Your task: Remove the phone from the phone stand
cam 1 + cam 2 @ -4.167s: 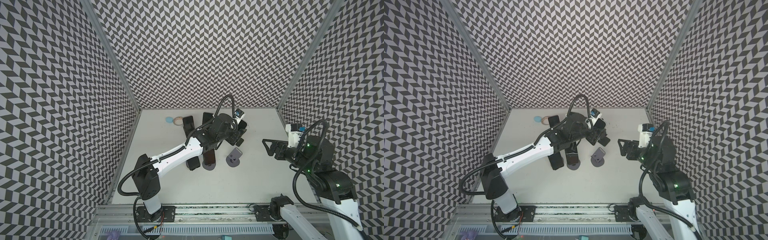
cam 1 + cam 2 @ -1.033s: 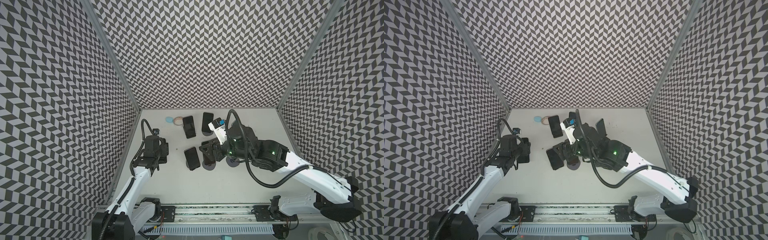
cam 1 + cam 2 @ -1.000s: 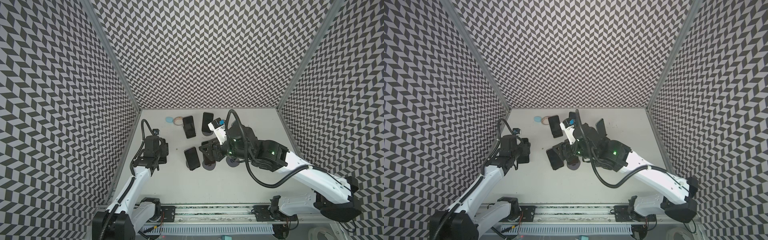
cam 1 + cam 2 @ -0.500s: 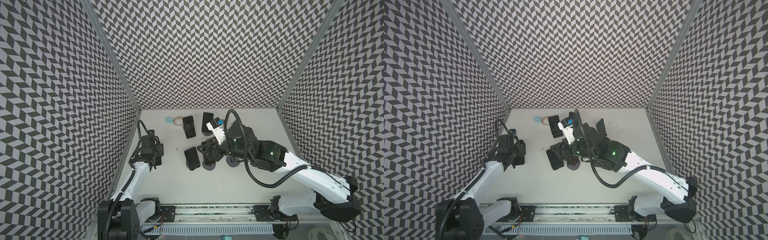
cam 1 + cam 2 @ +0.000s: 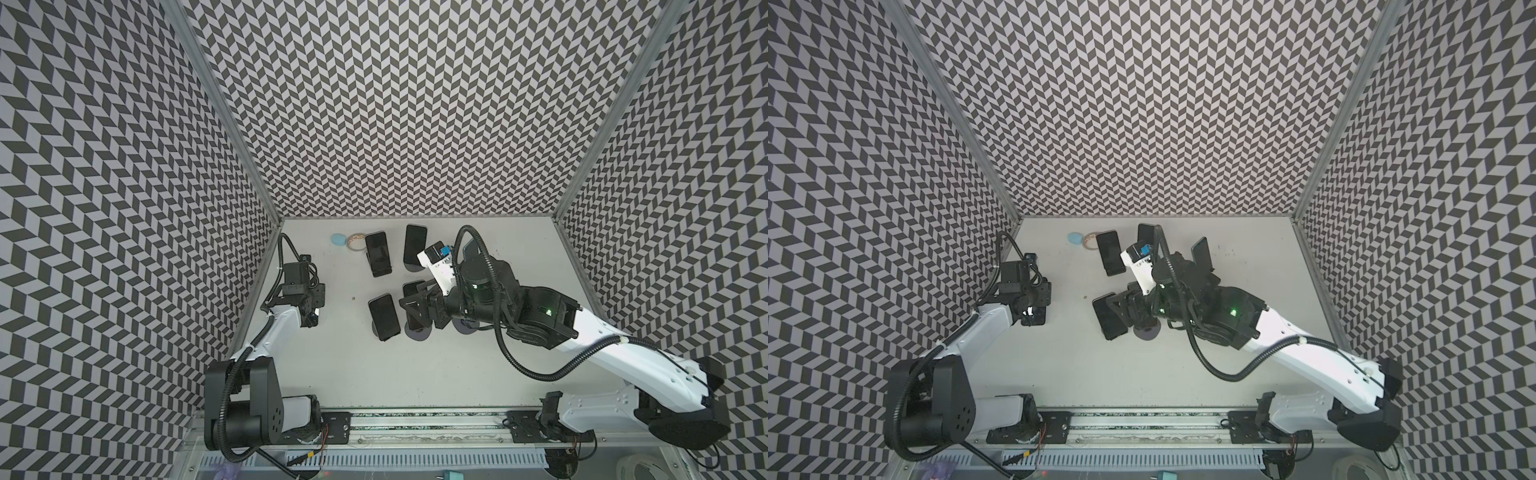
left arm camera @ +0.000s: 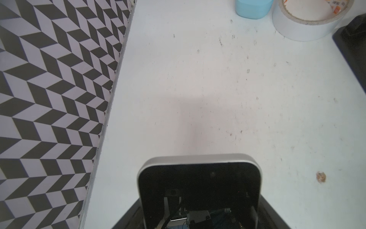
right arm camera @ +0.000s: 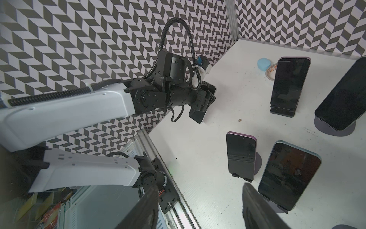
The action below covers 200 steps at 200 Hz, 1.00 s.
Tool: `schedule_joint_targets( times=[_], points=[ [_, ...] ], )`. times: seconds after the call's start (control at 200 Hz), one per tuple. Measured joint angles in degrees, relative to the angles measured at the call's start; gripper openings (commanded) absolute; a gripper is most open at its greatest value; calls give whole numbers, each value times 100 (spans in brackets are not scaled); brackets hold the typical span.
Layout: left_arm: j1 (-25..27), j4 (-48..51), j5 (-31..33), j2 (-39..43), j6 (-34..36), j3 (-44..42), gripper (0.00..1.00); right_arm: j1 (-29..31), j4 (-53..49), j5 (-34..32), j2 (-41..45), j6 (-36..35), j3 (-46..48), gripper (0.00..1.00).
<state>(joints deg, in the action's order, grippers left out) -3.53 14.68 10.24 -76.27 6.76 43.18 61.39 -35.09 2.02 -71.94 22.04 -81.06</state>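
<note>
Now the left gripper, clamped on a phone by the left wall, should lower it gently and lay it flat before letting go. Its long axis lies close to level, far end toward the back. The right gripper, jaws apart and empty, hovers beside a second phone on its phone stand.

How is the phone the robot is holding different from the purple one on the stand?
The held phone is clamped in the left end effector beside the patterned wall; the purple phone leans on a stand farther out on the table, ungripped. The held phone's rim is silver; the purple phone's is purple. Both have dark, blank screens.
</note>
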Motion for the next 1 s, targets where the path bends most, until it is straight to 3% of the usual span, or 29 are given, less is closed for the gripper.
schedule_joint_targets(
  times=[1.001],
  points=[
    [0, 39, -109, -553, -20, -26, 62, 0, 83, -22, -55, -260, 13, 66]
  ],
)
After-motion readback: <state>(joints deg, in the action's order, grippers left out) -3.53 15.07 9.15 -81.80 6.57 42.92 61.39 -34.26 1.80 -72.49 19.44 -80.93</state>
